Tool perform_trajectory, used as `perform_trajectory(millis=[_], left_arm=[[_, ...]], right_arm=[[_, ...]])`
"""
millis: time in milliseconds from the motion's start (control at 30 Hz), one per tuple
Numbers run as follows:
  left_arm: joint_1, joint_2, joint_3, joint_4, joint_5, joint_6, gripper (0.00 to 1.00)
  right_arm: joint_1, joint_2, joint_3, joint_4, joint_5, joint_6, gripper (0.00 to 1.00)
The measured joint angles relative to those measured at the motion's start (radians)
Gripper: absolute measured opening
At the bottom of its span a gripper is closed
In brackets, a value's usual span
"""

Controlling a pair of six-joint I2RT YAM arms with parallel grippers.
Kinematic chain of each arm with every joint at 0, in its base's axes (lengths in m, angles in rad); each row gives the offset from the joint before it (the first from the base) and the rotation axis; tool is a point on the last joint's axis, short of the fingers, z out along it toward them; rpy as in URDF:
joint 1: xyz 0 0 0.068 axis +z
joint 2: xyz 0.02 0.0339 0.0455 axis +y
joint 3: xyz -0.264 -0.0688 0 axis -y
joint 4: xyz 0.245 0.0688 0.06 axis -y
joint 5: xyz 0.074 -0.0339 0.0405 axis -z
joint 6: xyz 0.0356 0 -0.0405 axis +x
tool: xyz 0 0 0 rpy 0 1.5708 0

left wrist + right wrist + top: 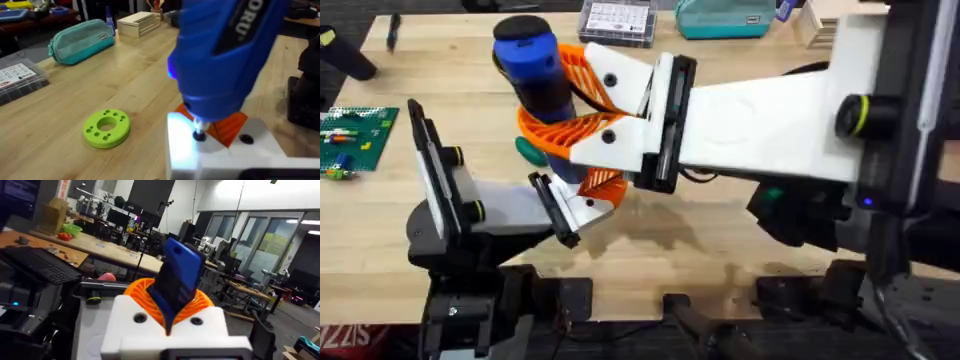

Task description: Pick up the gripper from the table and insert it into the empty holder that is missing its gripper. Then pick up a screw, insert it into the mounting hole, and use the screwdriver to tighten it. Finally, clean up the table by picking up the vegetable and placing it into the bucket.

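The screwdriver (220, 55), clamped in the right end effector (595, 105), is seen tightening the screw (199, 135); the left end effector's (582, 200) opening cannot be told, and vegetable cleanup is judged outstanding.

The screwdriver (533, 66) is seen under the overhead camera, its thin tip hidden behind the right pincer (582, 108), and in the left wrist view its upper body is cut off by the picture's edge. A dark green shape (530, 150) near the middle of the table (720, 230) peeps out from under the orange pads, too covered to identify. Whether the left pincer (582, 205) grips anything cannot be told.
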State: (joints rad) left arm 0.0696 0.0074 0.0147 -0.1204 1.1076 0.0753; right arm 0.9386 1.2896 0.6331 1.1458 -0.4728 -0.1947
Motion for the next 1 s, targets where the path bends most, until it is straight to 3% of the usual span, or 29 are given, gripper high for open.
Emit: perform_trajectory(millis=[400,600,833,1000], left_arm=[[0.000,0.000,0.000,0.000,0.000,0.000,0.012],[0.000,0.000,0.000,0.000,0.000,0.000,0.012],[0.000,0.000,0.000,0.000,0.000,0.000,0.012],[0.000,0.000,0.000,0.000,0.000,0.000,0.012]], right_arm=[[0.000,0.001,0.006,-0.001,-0.003,0.000,0.008],[0.000,0.009,0.137,-0.076,-0.004,0.000,0.008],[-0.020,0.008,0.358,-0.389,-0.004,-0.060,0.008],[-0.101,0.008,0.439,-0.700,-0.003,-0.136,0.008]])
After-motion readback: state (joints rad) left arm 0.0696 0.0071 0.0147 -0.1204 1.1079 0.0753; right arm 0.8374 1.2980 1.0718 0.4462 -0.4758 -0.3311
